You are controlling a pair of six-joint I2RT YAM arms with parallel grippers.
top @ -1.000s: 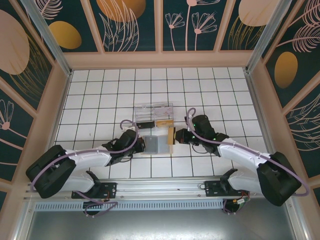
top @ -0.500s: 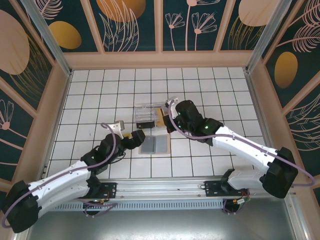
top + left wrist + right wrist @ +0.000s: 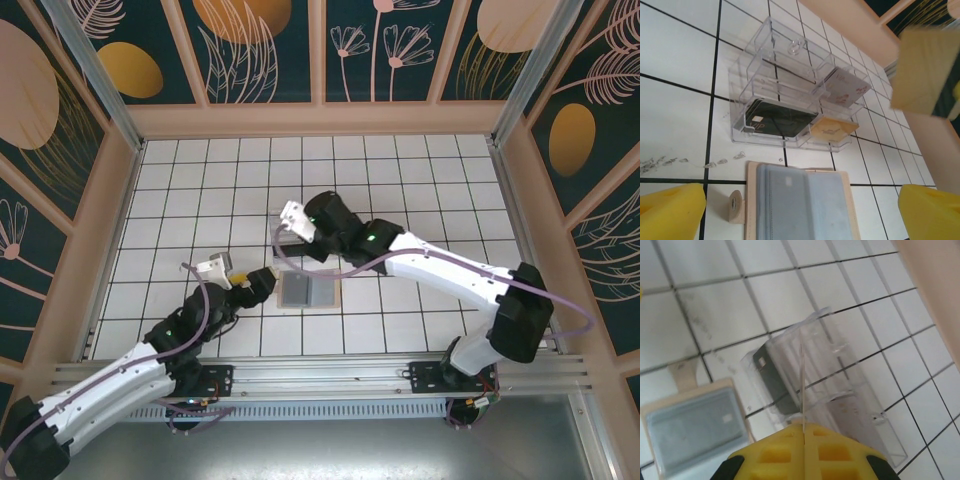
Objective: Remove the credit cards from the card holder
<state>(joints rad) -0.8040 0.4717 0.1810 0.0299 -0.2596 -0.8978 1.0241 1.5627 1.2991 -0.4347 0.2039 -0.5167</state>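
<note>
The card holder lies open on the tiles, tan with blue-grey lining facing up. My left gripper is open just left of it, yellow fingers spread on either side with nothing between them. My right gripper hangs over the clear compartment box, shut on one thin credit card. That card is edge-on in the right wrist view and tan in the left wrist view. A whitish credit card with pink marks lies in a box compartment.
The clear box also holds a black card and a tan card. The card holder's strap tab sticks out on its left. White tiled floor surrounds everything, with wooden walls well away.
My left gripper let go of the card holder, opened and drew back to the near left. My right gripper carried the card from the holder up and left to above the clear box.
</note>
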